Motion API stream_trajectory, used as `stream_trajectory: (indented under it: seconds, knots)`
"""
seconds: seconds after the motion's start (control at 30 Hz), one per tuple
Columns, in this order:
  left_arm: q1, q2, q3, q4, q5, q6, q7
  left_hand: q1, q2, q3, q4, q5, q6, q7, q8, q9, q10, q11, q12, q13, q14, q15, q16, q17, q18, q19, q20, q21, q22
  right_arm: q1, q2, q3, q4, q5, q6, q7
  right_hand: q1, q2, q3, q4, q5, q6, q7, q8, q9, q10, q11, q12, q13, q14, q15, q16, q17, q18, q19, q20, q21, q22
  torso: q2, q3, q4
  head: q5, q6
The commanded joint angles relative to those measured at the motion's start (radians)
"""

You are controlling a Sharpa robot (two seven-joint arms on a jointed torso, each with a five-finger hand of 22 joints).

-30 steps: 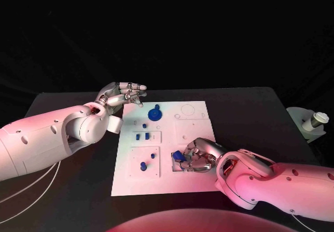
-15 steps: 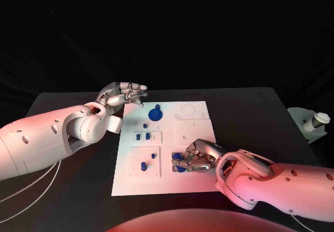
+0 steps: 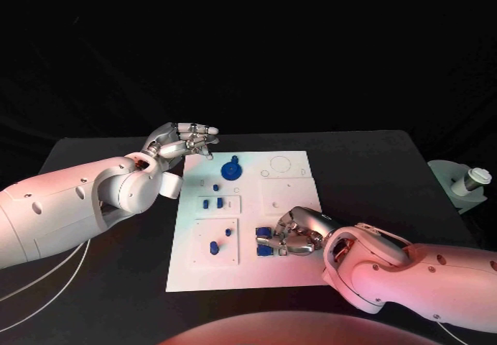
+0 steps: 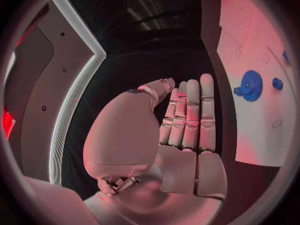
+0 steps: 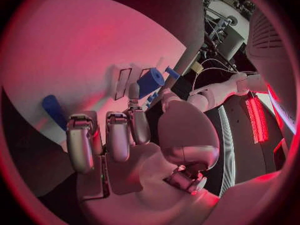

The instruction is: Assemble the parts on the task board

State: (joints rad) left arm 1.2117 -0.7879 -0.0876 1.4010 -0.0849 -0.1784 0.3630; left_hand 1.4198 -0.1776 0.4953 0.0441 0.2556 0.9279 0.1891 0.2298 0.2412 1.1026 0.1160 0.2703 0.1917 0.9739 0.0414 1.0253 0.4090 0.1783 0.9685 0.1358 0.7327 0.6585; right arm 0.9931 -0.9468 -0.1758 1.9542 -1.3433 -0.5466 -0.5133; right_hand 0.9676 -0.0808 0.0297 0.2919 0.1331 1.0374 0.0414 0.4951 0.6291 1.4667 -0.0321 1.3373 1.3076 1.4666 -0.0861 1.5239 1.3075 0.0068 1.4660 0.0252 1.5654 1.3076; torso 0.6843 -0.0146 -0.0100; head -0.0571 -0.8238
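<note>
Task board (image 3: 271,215), white, on black counter (image 3: 373,165): right hand (image 3: 293,233) pinches a blue part (image 3: 265,232) over a lower recess. Left hand (image 3: 184,141) holds nothing, fingers loosely apart, beside the board's far corner. Risk: a tilted part may jam or slip.

The right hand (image 3: 292,234) sits slightly further left on the task board (image 3: 285,188). The blue part (image 3: 263,232) at its fingertips shifts along.

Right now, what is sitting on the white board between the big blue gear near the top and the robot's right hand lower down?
In the head view, small blue pegs stand between the gear and the right hand, on the white board.
</note>
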Motion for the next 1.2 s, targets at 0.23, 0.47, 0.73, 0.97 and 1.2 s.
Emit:
stream_trajectory:
  seconds: [0.23,0.47,0.73,0.97,1.2]
  knots:
    - [0.000,-0.004,0.000,0.004,0.000,0.014,0.006,0.004,0.007,-0.002,-0.004,0.006,-0.003,0.002,-0.004,-0.001,-0.007,0.002,0.004,0.001,-0.001,0.006,-0.004,-0.001,0.003,-0.006,-0.001,0.006,0.001,-0.001,-0.056,0.000,0.045,0.003,0.028,0.099,0.182,-0.001,0.007,-0.007,0.034,-0.012,-0.003,0.007,-0.008,0.011,0.000,0.007,0.105,0.083,-0.005,0.007,0.148,-0.007,0.105,-0.005,0.005,0.263,-0.001,-0.0002,-0.0020,0.005,0.001]
    - [0.000,-0.007,0.000,0.004,0.000,0.013,0.005,0.004,0.007,-0.002,-0.004,0.006,-0.003,0.002,-0.004,-0.001,-0.007,0.002,0.004,0.001,-0.001,0.006,-0.004,-0.001,0.003,-0.006,-0.001,0.006,0.001,0.000,-0.076,0.000,0.059,0.015,0.040,0.121,0.195,-0.002,0.006,-0.005,0.038,-0.011,-0.003,0.007,-0.010,0.013,0.000,0.010,0.107,0.083,-0.005,0.008,0.152,-0.007,0.105,-0.005,0.005,0.263,0.001,0.0012,-0.0008,0.008,0.002]
    - [0.000,-0.009,-0.001,0.005,0.000,0.013,0.004,0.004,0.008,-0.001,-0.004,0.006,-0.003,0.002,-0.005,-0.002,-0.008,0.002,0.005,0.001,-0.002,0.006,-0.005,-0.002,0.004,-0.007,-0.001,0.007,0.002,0.000,-0.084,0.001,0.057,0.022,0.050,0.126,0.188,0.000,0.001,0.000,0.045,-0.008,-0.003,0.008,-0.011,0.014,0.000,0.012,0.109,0.084,-0.005,0.009,0.154,-0.007,0.105,-0.005,0.005,0.263,0.001,0.0009,0.0003,0.010,0.002]
    - [0.000,-0.009,-0.001,0.005,0.000,0.012,0.004,0.004,0.009,-0.001,-0.004,0.006,-0.003,0.002,-0.005,-0.002,-0.008,0.002,0.005,0.001,-0.002,0.006,-0.005,-0.002,0.003,-0.007,-0.001,0.007,0.002,0.000,-0.078,0.001,0.043,0.017,0.073,0.112,0.201,0.004,0.003,-0.003,0.048,-0.008,-0.004,0.008,-0.013,0.014,0.000,0.011,0.109,0.084,-0.005,0.009,0.155,-0.007,0.105,-0.005,0.005,0.263,0.001,0.0000,-0.0001,0.010,0.001]
    - [0.000,-0.009,-0.001,0.005,0.000,0.014,0.004,0.003,0.010,-0.001,-0.003,0.006,-0.003,0.003,-0.005,-0.002,-0.009,0.002,0.006,0.001,-0.002,0.006,-0.004,-0.002,0.003,-0.007,-0.001,0.007,0.003,0.000,-0.059,0.001,0.017,-0.010,0.058,0.080,0.211,0.015,0.008,-0.002,0.047,-0.007,-0.004,0.008,-0.015,0.016,-0.001,0.014,0.112,0.084,-0.006,0.010,0.157,-0.007,0.105,-0.005,0.005,0.263,0.001,-0.0002,0.0009,0.008,0.001]
